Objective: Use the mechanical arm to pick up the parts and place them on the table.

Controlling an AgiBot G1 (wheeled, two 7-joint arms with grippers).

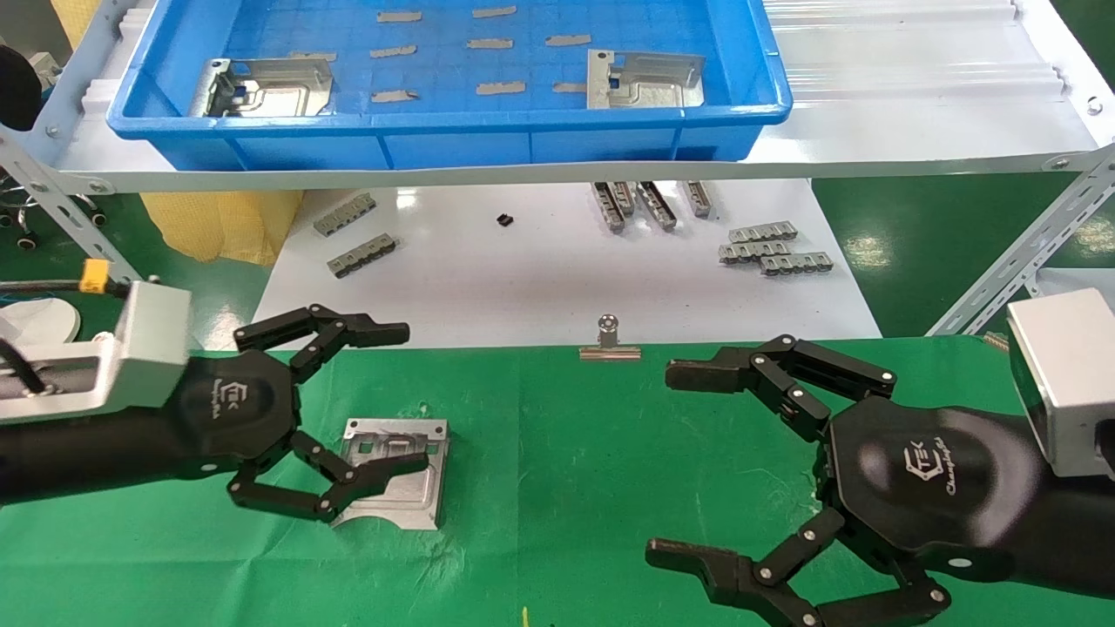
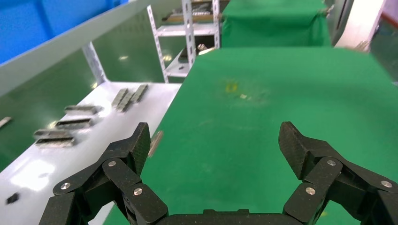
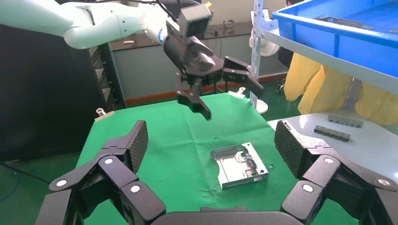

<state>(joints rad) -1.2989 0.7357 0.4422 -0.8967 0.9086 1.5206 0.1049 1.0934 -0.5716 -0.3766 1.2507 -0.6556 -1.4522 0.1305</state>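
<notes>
silver part [image 1: 396, 470] flat on green table [image 1: 575, 453], two parts [image 1: 261, 87] in bin

Counted 3 parts: 1 on the green table [image 1: 610, 453] at [image 1: 396, 470], 2 in the blue bin [image 1: 453, 131] at [image 1: 261, 87] and [image 1: 645, 80]. Toothed strips: 9. Binder clips [image 1: 609, 341]: at least 3.

You are looking at two matching grippers: the left gripper [image 1: 409, 396] and the right gripper [image 1: 666, 461] each have a black hexagonal body printed with a white TEK logo, jointed black linkage fingers dotted with silver screws, and a boxy silver wrist. A yellow connector [image 1: 94, 276] is showing on the left wrist.
</notes>
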